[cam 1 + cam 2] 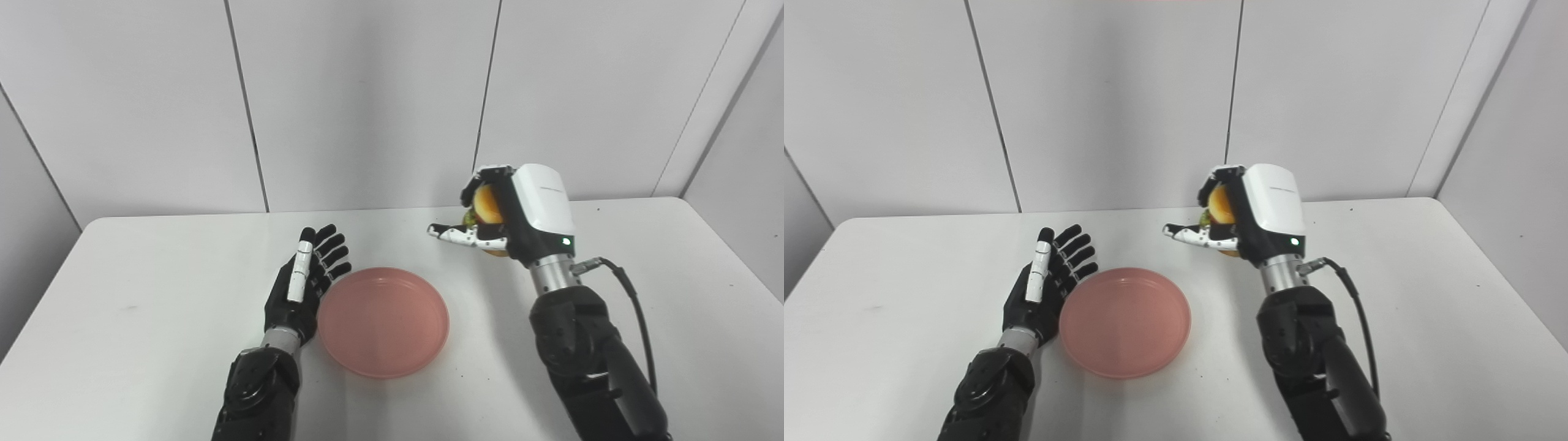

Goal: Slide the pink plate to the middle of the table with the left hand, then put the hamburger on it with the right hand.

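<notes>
The round pink plastic plate lies empty near the middle of the white table. The orange-bun hamburger is largely hidden inside the right hand, whose fingers close around it, raised beyond the plate's far right. The black left hand rests just beside the plate's left rim, fingers spread, holding nothing.
</notes>
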Controlling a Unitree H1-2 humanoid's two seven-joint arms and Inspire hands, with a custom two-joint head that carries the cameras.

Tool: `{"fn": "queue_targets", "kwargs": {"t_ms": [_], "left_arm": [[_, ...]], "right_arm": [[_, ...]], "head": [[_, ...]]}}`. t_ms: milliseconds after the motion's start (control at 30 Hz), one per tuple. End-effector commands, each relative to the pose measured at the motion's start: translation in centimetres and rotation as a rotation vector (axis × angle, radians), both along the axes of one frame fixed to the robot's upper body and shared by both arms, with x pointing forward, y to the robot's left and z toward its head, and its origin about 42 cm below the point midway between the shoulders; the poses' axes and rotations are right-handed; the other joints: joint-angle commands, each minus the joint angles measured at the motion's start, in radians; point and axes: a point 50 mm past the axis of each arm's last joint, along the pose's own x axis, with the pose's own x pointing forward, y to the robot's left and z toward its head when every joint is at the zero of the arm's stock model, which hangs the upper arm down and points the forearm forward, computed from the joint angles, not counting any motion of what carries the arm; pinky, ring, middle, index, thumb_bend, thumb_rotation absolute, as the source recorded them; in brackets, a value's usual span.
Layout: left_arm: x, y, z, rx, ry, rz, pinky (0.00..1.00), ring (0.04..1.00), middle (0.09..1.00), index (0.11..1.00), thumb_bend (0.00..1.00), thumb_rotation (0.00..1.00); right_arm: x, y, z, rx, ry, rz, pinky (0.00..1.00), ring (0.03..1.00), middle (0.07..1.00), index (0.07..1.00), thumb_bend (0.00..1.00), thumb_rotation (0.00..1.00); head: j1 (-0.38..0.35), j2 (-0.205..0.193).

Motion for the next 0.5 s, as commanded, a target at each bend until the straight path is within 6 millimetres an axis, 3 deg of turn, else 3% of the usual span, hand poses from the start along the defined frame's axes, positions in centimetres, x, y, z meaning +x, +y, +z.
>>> {"fn": "queue_targets", "kwargs": {"t_ms": [0,333,467], "left_arm": [[0.2,-1.4,0.2,0.003,0.010,-0.010,0.74,0.810,0.806,0.751,0.91,0.80],[0.2,-2.8,0.0,-0.001,0.008,-0.013,0.70,0.800,0.803,0.751,0.90,0.83],[0.1,-2.7,0.1,-0.025,0.017,-0.006,0.74,0.822,0.821,0.763,0.90,0.80]], "right_arm": [[0.4,1.3,2.0,-0.018,-0.085,0.054,0.15,0.202,0.279,0.338,0.59,0.37],[0.9,5.2,0.5,-0.056,-0.036,0.137,0.16,0.208,0.280,0.346,0.61,0.29],[1.2,6.6,-1.2,-0.076,-0.020,0.219,0.15,0.207,0.279,0.357,0.55,0.36]], "head": [[0.016,0.002],[0.033,0.007],[0.037,0.014]]}}
